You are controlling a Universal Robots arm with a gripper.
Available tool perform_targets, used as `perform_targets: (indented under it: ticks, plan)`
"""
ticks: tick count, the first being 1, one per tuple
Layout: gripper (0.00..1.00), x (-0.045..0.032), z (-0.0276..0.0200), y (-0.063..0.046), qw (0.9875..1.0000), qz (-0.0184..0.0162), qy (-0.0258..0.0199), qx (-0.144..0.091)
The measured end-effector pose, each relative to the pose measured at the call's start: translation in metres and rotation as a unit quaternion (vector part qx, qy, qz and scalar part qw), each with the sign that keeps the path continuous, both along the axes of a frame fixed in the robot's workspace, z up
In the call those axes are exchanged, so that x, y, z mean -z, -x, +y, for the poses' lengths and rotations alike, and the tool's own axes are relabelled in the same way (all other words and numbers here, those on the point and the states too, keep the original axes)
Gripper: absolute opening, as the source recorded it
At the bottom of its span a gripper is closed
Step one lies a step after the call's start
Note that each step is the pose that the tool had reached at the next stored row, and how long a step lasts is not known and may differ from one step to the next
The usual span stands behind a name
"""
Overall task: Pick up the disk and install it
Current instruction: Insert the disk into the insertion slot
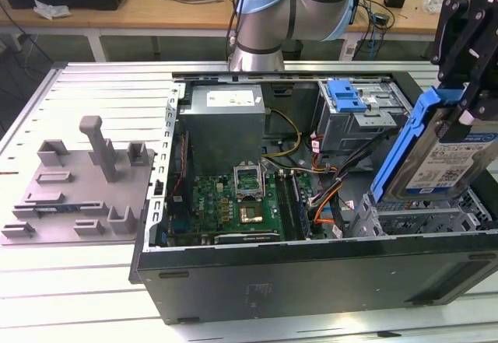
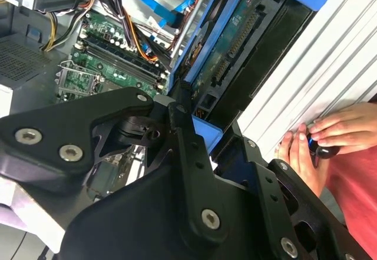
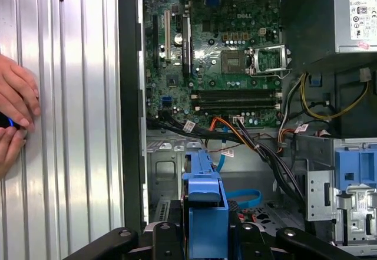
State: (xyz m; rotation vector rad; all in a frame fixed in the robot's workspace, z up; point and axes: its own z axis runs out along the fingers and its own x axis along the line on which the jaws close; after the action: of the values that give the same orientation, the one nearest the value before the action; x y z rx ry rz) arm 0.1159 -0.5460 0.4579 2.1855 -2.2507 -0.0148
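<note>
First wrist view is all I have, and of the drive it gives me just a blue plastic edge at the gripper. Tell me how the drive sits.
Observer: In the exterior view the silver-grey hard drive in its blue plastic frame stands tilted, label towards the camera, held at its upper end by the black gripper.
Operator: Report where its lower end is.
Observer: At the top of the grey metal drive cage, at the exterior view's right; I cannot tell whether they touch.
Operator: Give me its other face.
Observer: The second wrist view shows a green circuit board with a connector row.
</note>
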Motion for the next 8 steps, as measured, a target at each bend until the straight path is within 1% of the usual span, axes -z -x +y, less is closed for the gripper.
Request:
perform_targets:
  ticks: [8]
  plan:
    - [0.37, 0.0032, -0.0017, -0.0002, 1.0, 0.0, -0.0008, 0.0]
